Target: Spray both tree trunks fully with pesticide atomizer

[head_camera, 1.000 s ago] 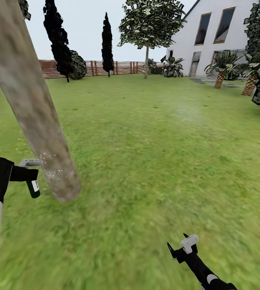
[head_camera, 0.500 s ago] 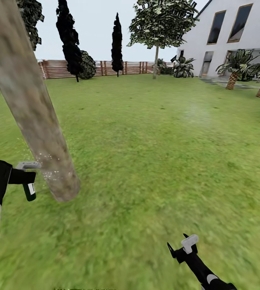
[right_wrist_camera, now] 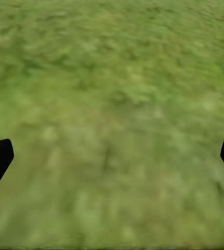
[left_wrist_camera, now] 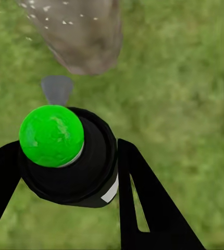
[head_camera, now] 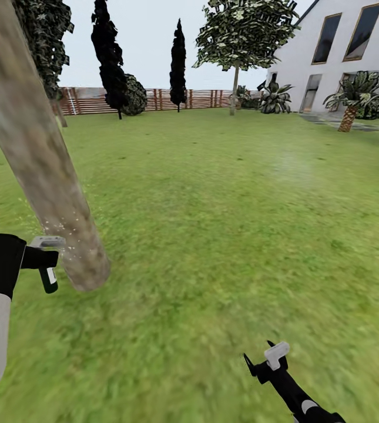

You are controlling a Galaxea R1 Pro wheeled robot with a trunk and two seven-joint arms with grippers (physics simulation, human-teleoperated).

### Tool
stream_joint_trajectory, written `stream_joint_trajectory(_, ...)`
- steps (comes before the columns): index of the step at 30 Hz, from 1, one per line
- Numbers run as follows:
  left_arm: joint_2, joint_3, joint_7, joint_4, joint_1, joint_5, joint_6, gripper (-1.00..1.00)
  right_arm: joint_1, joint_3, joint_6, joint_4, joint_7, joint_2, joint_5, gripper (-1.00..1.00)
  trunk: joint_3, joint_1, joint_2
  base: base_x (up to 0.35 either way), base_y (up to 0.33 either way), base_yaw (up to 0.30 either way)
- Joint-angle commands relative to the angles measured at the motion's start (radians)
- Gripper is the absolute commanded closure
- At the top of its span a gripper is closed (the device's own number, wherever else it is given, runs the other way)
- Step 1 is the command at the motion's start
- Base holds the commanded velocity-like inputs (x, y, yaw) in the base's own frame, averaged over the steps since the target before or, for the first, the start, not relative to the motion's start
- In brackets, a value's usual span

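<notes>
Currently the pesticide atomizer (head_camera: 45,267) sits clamped between the two fingers of the left gripper (head_camera: 39,258), low beside the near tree trunk (head_camera: 42,170). In the left wrist view the dark bottle with its green cap (left_wrist_camera: 51,135) is held on both sides by the black fingers (left_wrist_camera: 143,203), and the grey nozzle (left_wrist_camera: 57,88) points at the base of the trunk, just apart from it. White specks of spray dot the bark near the nozzle in both views.

Coverage risk: the specks lie on the lower part of the trunk and on the side facing the nozzle. The upper trunk appears bare of them. If the nozzle stays at this height and angle, full coverage is unlikely.

Collision risk: the nozzle is near the bark. A small forward drift of arm or base could press the atomizer against the trunk and twist it in the grip.

Aim risk: a slight wrist rotation would send spray past the trunk onto the lawn (head_camera: 224,223).

The right gripper (head_camera: 260,364) hangs low over grass with its fingers spread apart and empty.

The second tree (head_camera: 236,35) stands well apart near the fence (head_camera: 154,98) and house (head_camera: 342,53); its trunk shows no spray from this range.
</notes>
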Motion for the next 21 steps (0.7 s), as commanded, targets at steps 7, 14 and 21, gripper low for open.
stream_joint_trajectory(7, -0.001, 0.002, -0.006, 0.022, 0.021, -0.012, 0.001, 1.0, 0.0, -0.009, -0.002, 0.0, 0.009, 0.0, 0.0, -1.0, -0.001, 0.0, 0.0, 0.072, -0.162, 0.193)
stream_joint_trajectory(14, -0.044, 0.002, 0.051, 0.027, 0.033, -0.013, -0.005, 1.0, -0.001, -0.009, -0.002, 0.0, 0.009, 0.0, 0.0, -1.0, -0.001, 0.0, 0.0, 0.088, -0.11, 0.162)
stream_joint_trajectory(21, -0.048, 0.066, 0.078, 0.011, 0.033, -0.012, -0.009, 1.0, 0.0, -0.009, -0.002, 0.0, 0.009, 0.0, 0.0, -1.0, -0.001, 0.0, 0.0, 0.255, -0.159, 0.002)
